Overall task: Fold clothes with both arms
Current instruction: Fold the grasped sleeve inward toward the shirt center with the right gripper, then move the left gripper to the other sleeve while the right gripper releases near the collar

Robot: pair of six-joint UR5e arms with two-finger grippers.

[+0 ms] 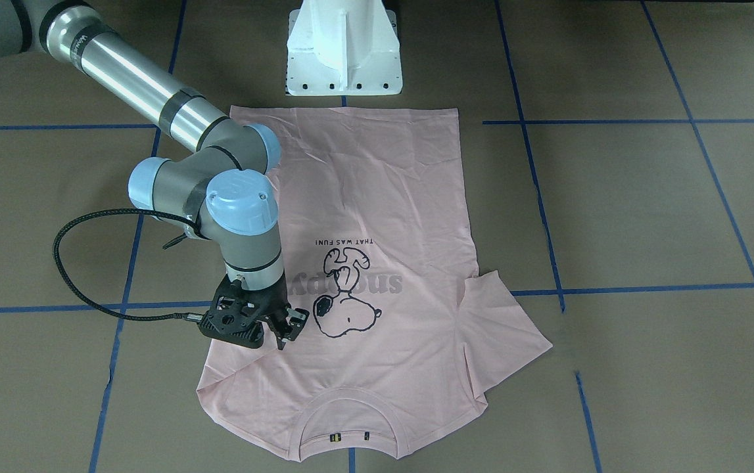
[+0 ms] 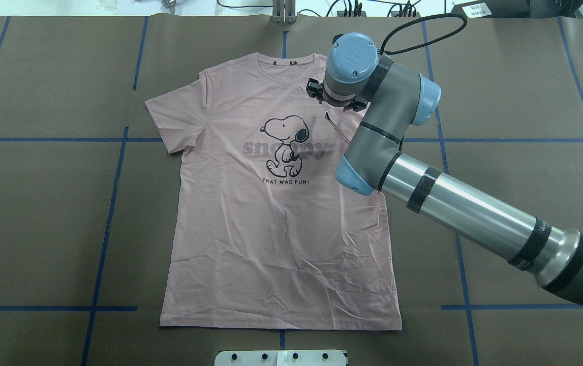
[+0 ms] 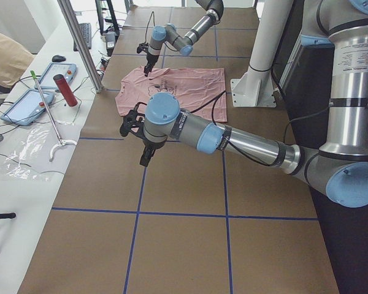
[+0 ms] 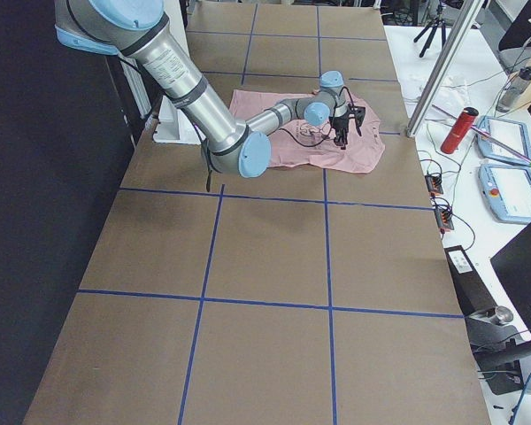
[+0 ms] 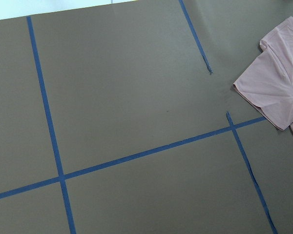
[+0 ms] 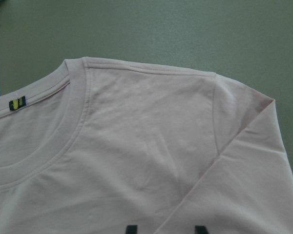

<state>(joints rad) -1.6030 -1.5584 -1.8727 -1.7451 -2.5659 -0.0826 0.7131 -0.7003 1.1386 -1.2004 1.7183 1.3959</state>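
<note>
The pale pink T-shirt (image 1: 377,197) lies flat and print up on the brown table, with its neck away from the robot's base. It also shows in the overhead view (image 2: 271,229). The sleeve on the robot's right is folded in over the chest (image 6: 234,185); the other sleeve (image 5: 278,87) lies spread out. My right gripper (image 1: 288,332) hovers over the folded sleeve beside the dog print (image 1: 347,309), points down, looks open and holds nothing. My left gripper (image 3: 142,150) hangs over bare table, away from the shirt; it is wide open.
The white pedestal base (image 1: 344,49) stands just past the shirt's hem. Blue tape lines (image 2: 113,203) cross the brown table. A side bench holds tablets and a red bottle (image 3: 65,90), behind a metal post (image 3: 80,43).
</note>
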